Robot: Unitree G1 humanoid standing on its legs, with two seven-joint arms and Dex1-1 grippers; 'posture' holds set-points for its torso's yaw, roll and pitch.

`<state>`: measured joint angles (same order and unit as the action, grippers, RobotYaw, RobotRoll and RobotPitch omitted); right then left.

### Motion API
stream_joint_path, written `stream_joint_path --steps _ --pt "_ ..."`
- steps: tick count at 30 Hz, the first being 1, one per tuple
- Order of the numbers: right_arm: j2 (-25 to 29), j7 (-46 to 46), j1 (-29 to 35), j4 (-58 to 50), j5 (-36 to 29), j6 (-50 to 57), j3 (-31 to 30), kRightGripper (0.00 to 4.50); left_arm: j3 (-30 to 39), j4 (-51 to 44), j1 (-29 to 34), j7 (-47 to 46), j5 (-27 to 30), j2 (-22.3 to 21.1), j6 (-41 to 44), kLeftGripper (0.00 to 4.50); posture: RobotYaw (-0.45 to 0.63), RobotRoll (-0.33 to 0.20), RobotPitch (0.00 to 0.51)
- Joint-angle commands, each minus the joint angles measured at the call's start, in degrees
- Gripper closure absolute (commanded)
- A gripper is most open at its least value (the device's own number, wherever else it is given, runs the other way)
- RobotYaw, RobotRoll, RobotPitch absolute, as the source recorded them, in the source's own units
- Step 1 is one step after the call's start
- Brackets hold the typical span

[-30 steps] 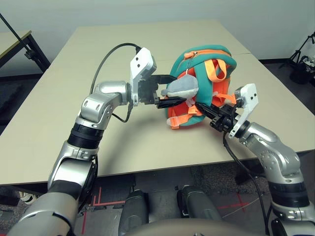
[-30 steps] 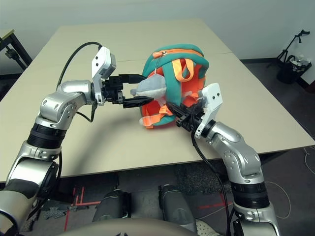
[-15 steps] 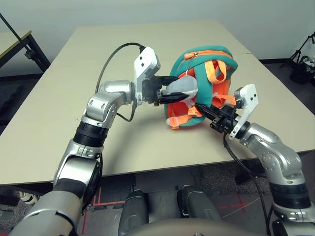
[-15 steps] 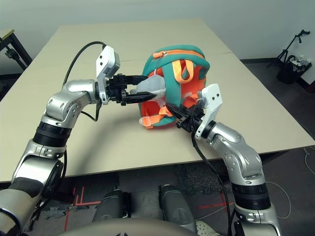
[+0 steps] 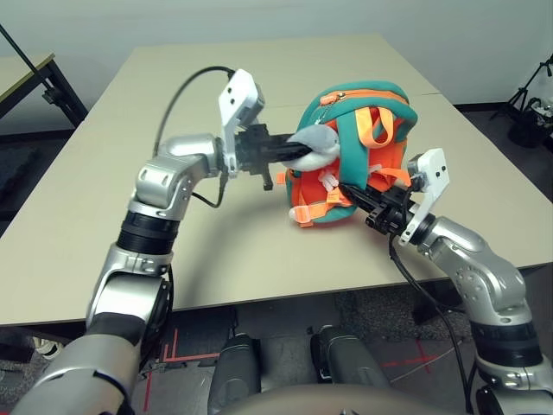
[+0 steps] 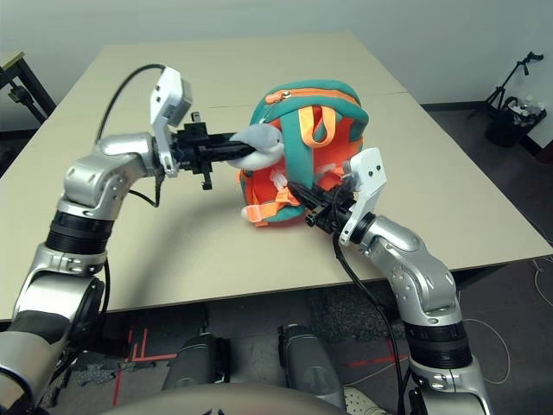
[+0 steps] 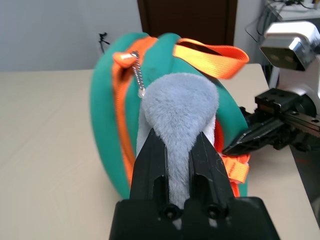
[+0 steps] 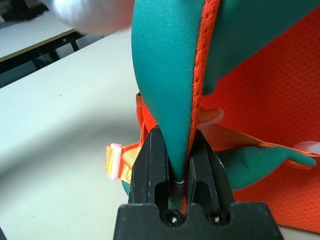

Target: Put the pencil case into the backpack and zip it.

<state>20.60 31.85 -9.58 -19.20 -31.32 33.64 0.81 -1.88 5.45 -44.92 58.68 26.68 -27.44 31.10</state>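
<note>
Pinching the shark charm, left end effector; right end effector clamps a backpack strap.

Lab/office rm: bare tables, tripod.

Even, bright indoor light falls from overhead on the table, with no hard glare on its pale top. Shadows are soft: a diffuse dark patch lies on the tabletop just beside the backpack, under the left arm, and another close under the backpack's lower edge. The silver forearms carry small highlights. Both head views are sharp across the backpack. In the left wrist view the shark charm is crisp while the room behind the backpack is soft. In the right wrist view a pale blurred smear sits left of the backpack's teal strap, at the top.
</note>
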Motion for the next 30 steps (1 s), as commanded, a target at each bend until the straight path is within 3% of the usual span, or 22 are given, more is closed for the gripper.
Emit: stream_joint_path --steps 1,16,30 --pt "-0.07 2.09 -0.18 0.25 -0.25 0.48 -2.5 4.36 4.05 -0.08 -1.96 -1.25 1.92 -1.51 1.06 4.32 -0.18 0.0 0.021" --pt "0.07 2.31 -0.44 0.9 0.13 0.64 -2.69 4.36 10.0 -1.27 3.29 -3.18 2.86 -8.89 2.2 4.32 -0.16 0.0 0.028" --pt "0.31 2.74 -0.98 1.8 0.1 0.34 -3.33 4.37 11.15 -7.17 13.88 -6.13 4.8 -9.26 5.85 4.32 -0.15 0.0 0.027"
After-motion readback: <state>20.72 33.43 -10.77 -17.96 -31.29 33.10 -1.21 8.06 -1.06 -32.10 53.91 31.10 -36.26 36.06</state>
